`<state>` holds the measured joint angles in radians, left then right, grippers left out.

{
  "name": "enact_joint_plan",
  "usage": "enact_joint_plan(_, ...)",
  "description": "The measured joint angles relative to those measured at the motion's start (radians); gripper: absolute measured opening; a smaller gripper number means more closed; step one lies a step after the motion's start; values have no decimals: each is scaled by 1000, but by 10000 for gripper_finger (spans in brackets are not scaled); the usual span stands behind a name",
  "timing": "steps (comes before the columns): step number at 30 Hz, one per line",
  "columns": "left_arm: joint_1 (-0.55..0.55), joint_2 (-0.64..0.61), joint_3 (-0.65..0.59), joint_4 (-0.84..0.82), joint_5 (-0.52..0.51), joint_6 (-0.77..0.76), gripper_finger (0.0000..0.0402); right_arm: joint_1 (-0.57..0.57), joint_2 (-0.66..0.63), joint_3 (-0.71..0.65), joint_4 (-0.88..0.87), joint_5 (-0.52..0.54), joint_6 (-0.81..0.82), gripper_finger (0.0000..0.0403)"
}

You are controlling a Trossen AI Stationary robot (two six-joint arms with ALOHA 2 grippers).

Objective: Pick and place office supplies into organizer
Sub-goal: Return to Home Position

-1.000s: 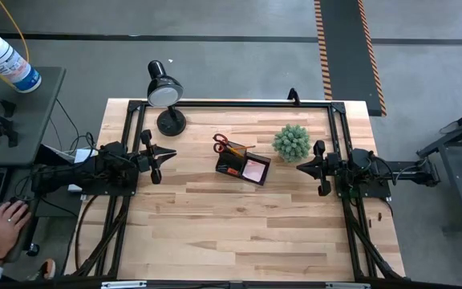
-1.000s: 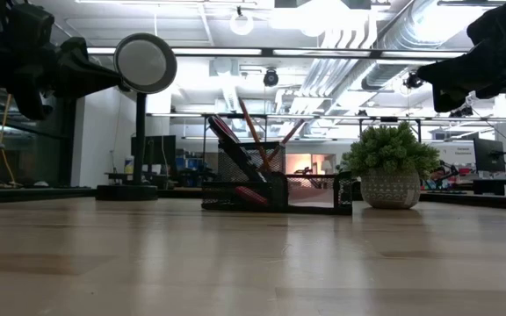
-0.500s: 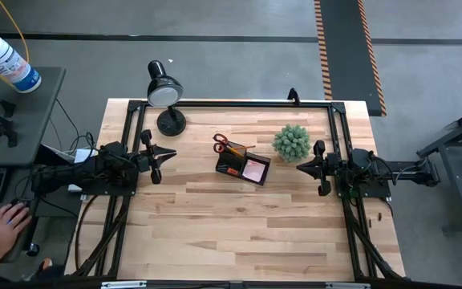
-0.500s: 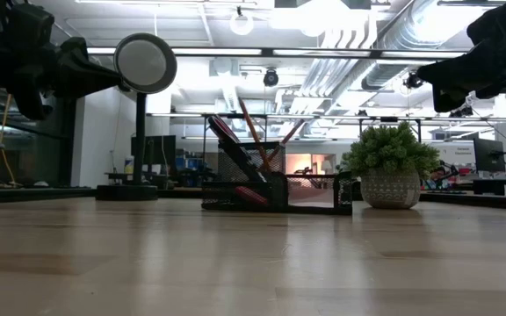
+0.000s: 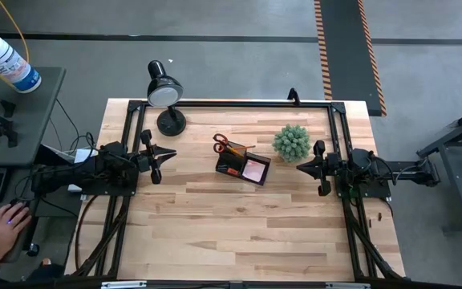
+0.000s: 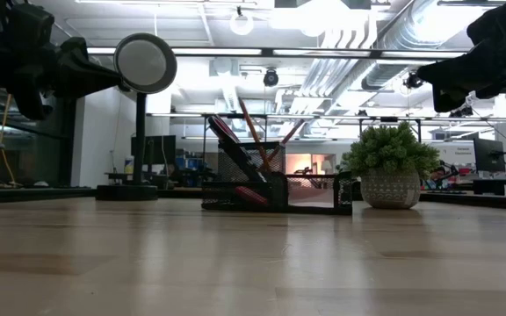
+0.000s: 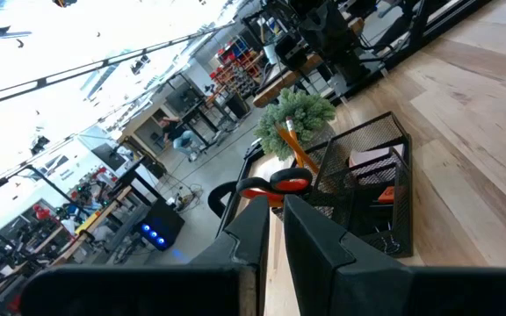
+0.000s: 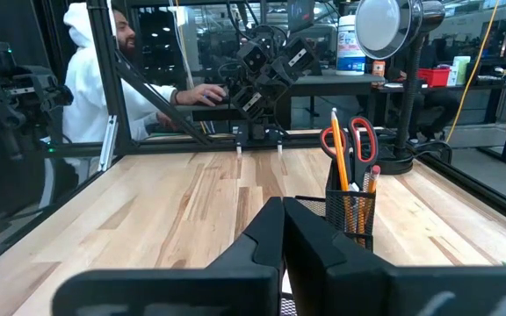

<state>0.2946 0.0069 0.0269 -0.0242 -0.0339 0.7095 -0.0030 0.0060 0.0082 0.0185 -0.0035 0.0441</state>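
The wooden desk [image 5: 239, 233] fills the middle of the high view, with a black frame along its back and side edges. The left arm [image 5: 79, 175] lies at the desk's left edge and the right arm [image 5: 375, 170] at its right edge, both pulled back from the things and pointing inward at each other. The left claw [image 5: 171, 153] hangs above bare wood in front of the desk lamp [image 5: 165, 90]. Its fingers are pressed close together and hold nothing. The right claw [image 5: 299, 167] hovers just beside the green plant ball [image 5: 291, 142]. It is likewise narrowed to a slit and empty.

The lamp stands at the back left, its round head turned toward the desk. The plant sits in a pale pot at the back right.

Between them, nearer the plant, stands the black mesh organizer [image 5: 243, 167], well apart from both claws. Its taller section holds the red-handled scissors [image 5: 227, 146], blades down and handles up, leaning toward the lamp side. Thin orange-yellow pencils [image 8: 336, 149] stand upright in that same section beside the scissors. The pink sticky-note pad [image 5: 255, 169] lies in the lower compartment on the plant side.

Off the desk, at the left, a person's hand [image 5: 2, 229] rests on a side table near a keyboard.
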Motion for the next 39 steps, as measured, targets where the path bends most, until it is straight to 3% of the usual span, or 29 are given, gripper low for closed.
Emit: enact_joint_plan(39, 0, 0, 0, 0, 0, 0, 28, 0, 0, 0, 0, 0, 0, 7)
